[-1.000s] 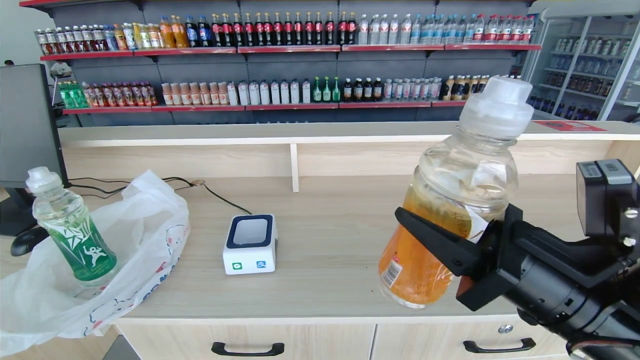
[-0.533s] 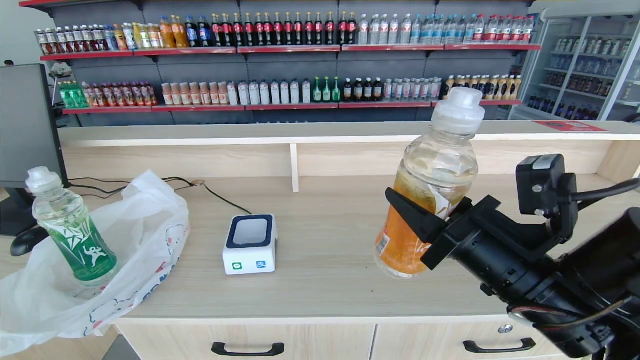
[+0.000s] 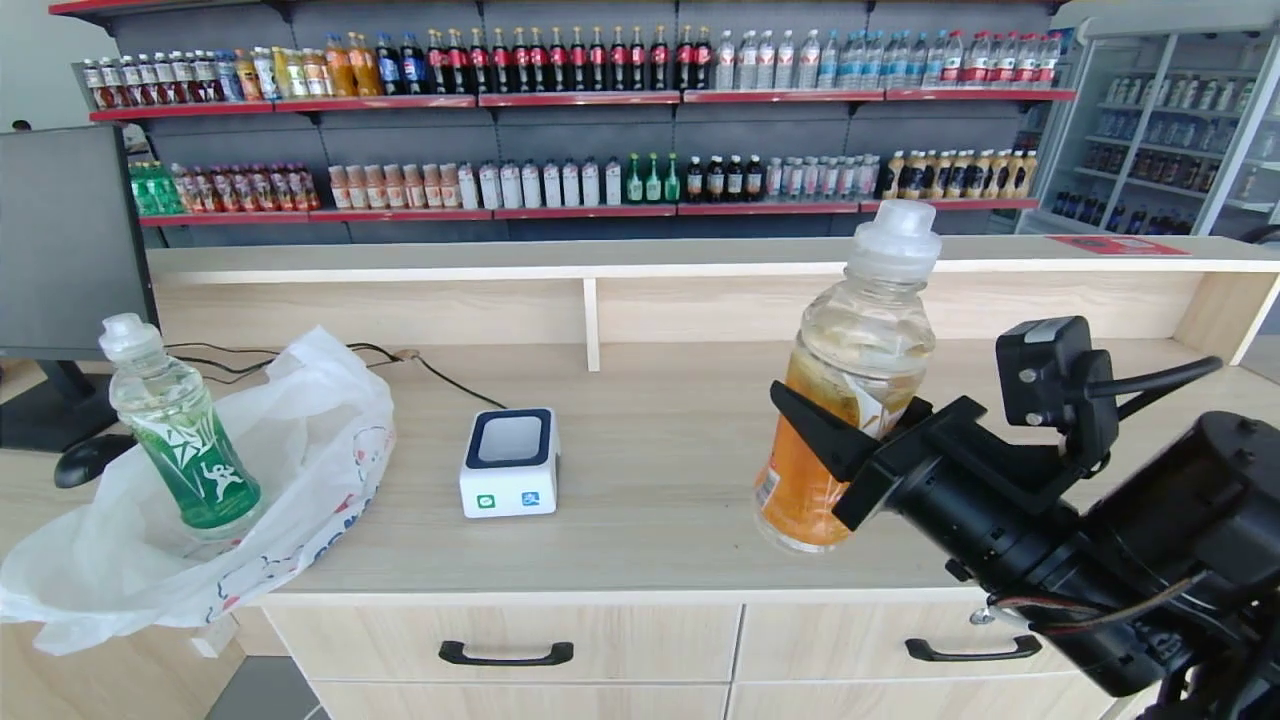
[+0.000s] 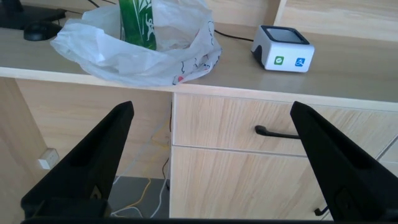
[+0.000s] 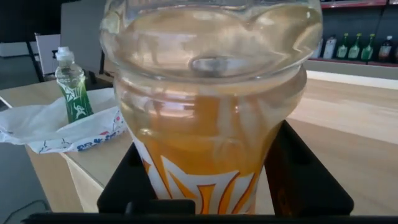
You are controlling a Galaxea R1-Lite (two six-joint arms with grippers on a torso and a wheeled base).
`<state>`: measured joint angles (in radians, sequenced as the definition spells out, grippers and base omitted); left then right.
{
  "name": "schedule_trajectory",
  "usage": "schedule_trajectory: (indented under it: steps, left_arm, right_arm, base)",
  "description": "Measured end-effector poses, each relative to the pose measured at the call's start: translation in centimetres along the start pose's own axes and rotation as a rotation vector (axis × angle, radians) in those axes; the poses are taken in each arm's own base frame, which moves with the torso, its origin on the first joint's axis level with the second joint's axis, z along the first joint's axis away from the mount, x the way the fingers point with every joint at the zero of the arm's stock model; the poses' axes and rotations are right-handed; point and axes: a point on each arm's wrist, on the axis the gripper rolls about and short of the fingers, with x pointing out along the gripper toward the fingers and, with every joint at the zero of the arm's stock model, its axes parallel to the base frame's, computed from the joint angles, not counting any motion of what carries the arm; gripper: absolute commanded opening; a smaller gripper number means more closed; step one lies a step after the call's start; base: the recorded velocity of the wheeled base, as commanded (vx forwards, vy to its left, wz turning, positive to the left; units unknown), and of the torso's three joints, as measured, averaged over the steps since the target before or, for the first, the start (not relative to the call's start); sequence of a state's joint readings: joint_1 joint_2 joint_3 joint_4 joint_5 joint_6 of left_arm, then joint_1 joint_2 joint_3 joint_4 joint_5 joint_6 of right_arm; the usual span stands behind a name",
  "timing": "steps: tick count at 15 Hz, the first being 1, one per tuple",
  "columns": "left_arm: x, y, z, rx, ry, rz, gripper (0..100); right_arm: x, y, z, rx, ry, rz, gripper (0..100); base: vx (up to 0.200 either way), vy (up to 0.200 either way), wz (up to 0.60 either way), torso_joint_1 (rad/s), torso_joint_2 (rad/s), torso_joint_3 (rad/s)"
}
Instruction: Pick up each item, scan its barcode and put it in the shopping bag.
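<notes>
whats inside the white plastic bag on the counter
One green-labelled bottle stands in the shopping bag, its cap and shoulders sticking out. The bottle's base shows inside the open bag, and the crumpled plastic hides anything that might be lying lower down.

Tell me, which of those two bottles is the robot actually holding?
The orange-label bottle, clamped in the right gripper at the right side of the counter. The green-label bottle stands free in the white shopping bag at the left.
</notes>
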<state>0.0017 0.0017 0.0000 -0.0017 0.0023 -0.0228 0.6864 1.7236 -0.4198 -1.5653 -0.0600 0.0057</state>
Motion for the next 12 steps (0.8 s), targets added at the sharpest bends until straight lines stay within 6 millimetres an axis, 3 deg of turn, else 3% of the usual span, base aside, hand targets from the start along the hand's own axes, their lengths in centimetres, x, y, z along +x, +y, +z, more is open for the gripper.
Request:
schedule_trajectory:
  steps: [6,12]
  left_arm:
    - [0.0,0.0,0.0,-0.001,0.001,0.0,100]
    - [0.0,0.0,0.0,0.0,0.0,0.001,100]
  right_arm:
    - [2.7,0.1,-2.0,-0.002,0.025,0.0,0]
    - [2.5,-0.6,-2.1,-0.003,0.029,-0.022,0]
  base:
    - [0.0,0.2,0.0,0.007,0.01,0.0]
    - [0.0,0.2,0.0,-0.001,0.0,0.003]
